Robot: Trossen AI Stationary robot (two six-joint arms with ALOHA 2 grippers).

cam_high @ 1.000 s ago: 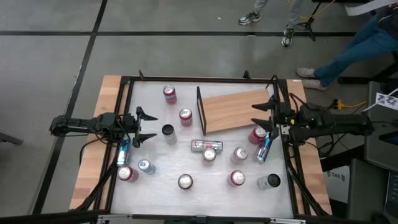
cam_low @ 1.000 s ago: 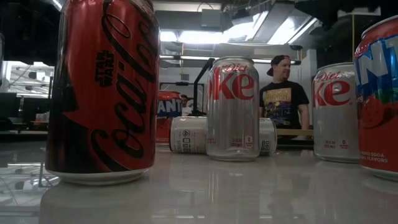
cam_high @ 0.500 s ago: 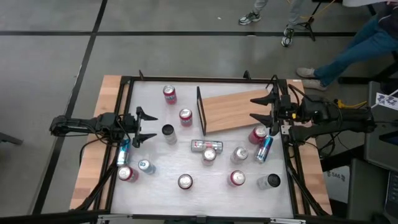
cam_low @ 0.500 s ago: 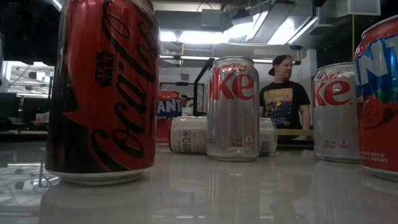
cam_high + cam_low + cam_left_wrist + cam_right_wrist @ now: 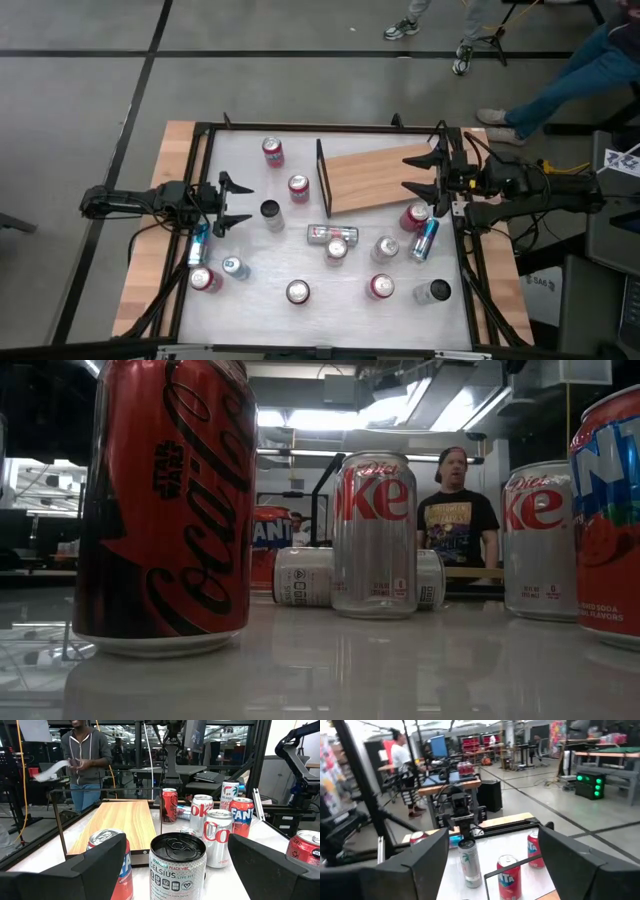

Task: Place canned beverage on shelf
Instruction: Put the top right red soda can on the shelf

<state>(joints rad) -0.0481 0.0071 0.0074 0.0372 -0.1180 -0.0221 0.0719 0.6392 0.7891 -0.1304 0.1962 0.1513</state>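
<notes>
We see the shelf (image 5: 375,178) lying flat on the white table (image 5: 250,300), its black frame end toward table centre. Right gripper (image 5: 428,174) hovers over the shelf's far end from that frame, fingers spread wide, holding nothing. Left gripper (image 5: 237,203) waits well apart from the shelf's frame end, fingers wide, empty, with a Celsius can (image 5: 177,865) right before it. No can on the shelf.

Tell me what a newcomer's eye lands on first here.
A scatter of cans covers the white table, one Diet Coke can lying on its side mid-table. The empty wooden shelf lies at the far right, the open right gripper above its end. The open left gripper waits at the left.
</notes>
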